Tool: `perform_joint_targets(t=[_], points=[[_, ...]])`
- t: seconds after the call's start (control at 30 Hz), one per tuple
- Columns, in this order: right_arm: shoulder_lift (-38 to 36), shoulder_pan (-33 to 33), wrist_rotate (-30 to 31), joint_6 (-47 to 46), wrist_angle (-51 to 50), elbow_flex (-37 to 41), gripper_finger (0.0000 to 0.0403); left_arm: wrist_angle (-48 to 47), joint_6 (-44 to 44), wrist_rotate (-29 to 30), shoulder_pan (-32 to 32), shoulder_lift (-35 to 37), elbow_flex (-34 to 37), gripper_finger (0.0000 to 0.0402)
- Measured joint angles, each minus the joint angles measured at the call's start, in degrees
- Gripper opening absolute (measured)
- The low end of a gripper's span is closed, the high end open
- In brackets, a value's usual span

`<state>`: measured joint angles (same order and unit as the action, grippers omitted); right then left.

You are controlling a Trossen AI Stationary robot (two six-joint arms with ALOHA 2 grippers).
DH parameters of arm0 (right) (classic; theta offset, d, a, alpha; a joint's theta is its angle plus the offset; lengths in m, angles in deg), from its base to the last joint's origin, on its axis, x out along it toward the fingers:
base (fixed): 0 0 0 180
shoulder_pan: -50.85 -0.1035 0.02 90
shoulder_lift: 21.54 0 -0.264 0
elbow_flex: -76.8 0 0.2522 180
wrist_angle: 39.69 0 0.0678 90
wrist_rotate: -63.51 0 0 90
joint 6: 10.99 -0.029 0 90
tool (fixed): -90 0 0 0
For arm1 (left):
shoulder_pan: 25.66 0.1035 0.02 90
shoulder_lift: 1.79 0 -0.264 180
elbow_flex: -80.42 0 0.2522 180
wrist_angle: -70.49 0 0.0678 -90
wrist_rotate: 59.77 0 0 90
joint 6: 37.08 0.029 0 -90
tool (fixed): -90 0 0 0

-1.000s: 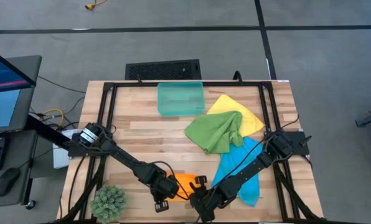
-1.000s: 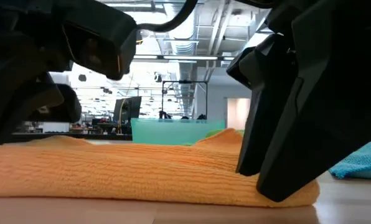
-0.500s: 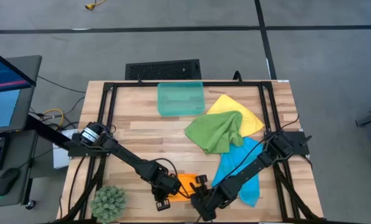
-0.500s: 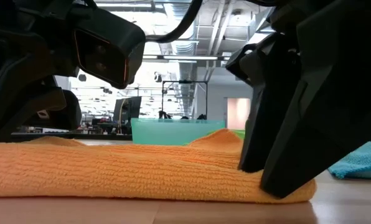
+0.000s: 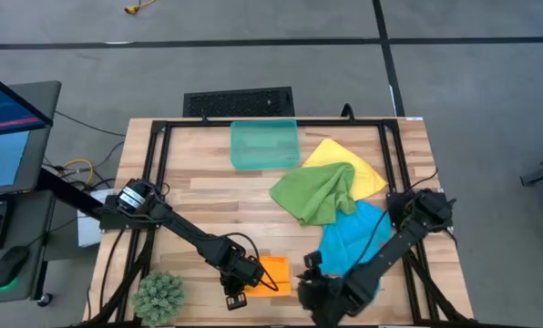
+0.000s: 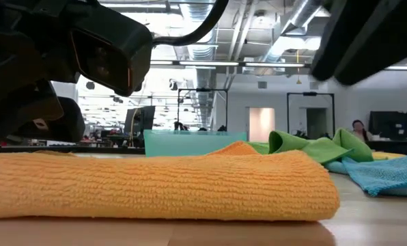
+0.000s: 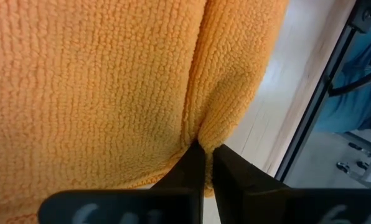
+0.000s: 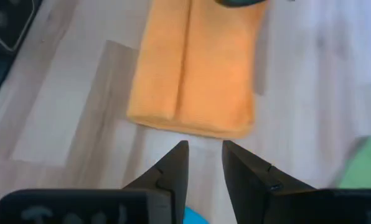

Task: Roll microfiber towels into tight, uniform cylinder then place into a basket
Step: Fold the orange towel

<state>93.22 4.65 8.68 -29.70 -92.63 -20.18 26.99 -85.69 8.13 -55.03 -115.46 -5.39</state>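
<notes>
The orange towel (image 5: 274,273) lies folded into a flat strip on the table near its front edge; it also shows in the low view (image 6: 156,184) and the right wrist view (image 8: 198,74). My left gripper (image 5: 243,278) is at the towel's left end, shut on it (image 7: 204,149). My right gripper (image 5: 303,276) stands just off the towel's right end, its fingers a little apart and empty (image 8: 204,155). The green (image 5: 317,193), yellow (image 5: 349,157) and blue (image 5: 353,241) towels lie heaped at the right. The teal basket (image 5: 264,144) stands at the far middle. My left gripper pinches a puckered fold of the orange towel at its left end (image 7: 201,130) between its two fingertips. The fingers come in low from the table's left. The towel lies flat on the table, slack.
A spiky green plant ball (image 5: 159,296) sits at the near left corner. A black frame (image 5: 153,164) runs round the table top. Bare wood lies between the basket and the orange towel.
My right gripper has come off the orange towel's right end, rising and drawing back toward the table's right edge. The towel's right end now lies bare and flat. My left gripper has kept its hold.
</notes>
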Motion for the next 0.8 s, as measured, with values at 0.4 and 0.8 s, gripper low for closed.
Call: perform_joint_targets(t=[0.4,0.8], points=[[0.0,-5.0,6.9,-6.5,8.8,10.7,0.0120,0.0,0.6,0.3,0.0,0.0,0.0,0.0006],[0.0,-0.4,-7.9,15.3,24.8,11.3,0.0127,0.1,0.3,-0.2,0.0,0.1,-0.1,0.0006]])
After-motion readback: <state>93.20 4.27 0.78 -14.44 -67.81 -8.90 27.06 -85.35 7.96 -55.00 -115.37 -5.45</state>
